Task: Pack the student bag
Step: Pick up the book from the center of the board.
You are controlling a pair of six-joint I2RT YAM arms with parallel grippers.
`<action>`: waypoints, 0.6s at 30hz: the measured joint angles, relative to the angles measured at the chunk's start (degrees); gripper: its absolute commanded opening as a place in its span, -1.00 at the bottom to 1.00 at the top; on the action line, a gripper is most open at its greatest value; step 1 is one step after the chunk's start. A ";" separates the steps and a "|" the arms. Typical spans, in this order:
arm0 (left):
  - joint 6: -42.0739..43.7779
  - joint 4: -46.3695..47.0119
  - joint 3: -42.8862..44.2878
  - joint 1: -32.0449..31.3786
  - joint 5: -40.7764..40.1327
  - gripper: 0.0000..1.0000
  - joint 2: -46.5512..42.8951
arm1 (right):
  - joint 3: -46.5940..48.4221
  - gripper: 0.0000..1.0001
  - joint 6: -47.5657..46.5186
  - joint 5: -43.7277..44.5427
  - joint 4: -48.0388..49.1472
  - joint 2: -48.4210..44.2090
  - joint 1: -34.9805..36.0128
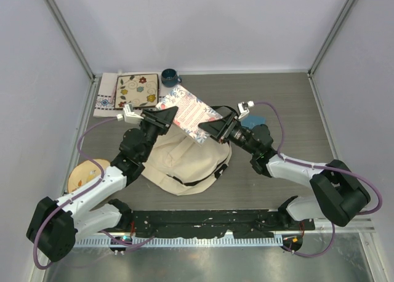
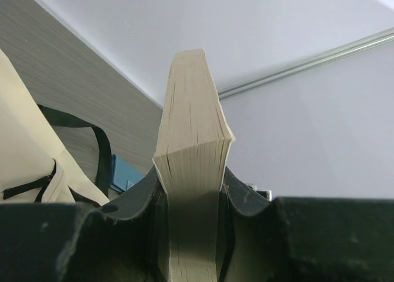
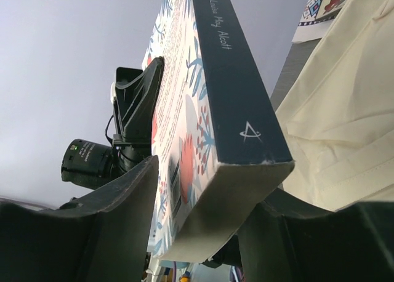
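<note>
my left fingers [image 2: 120,242] clamped on the book [image 1: 186,111], right fingers still closing around it, spine reads "may alcott", rest cut off, student bag [image 1: 183,164] partly hidden

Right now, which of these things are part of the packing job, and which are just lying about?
Part of the job:
student bag
book, held above the bag by the left gripper, right gripper closing around it

Lying about:
dark blue cup
floral tile on a patterned cloth
round wooden disc
small blue item
</note>
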 measured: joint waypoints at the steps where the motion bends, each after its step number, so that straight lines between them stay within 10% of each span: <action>1: -0.15 0.33 -0.22 0.04 -0.02 -1.00 0.00 | 0.07 0.02 0.00 0.09 0.02 0.00 0.00; 8: -1.31 1.25 -1.27 0.13 -0.24 -0.91 0.00 | 0.07 -0.68 0.26 0.52 0.46 0.00 0.00; 13: -0.76 0.98 -1.51 0.33 1.01 0.83 -0.07 | 0.09 -0.76 0.02 0.55 0.50 -0.17 0.00; 18: 2.34 -4.79 -0.59 -0.28 5.90 0.99 -0.66 | 0.11 -0.81 -3.74 1.84 -5.49 -3.74 0.09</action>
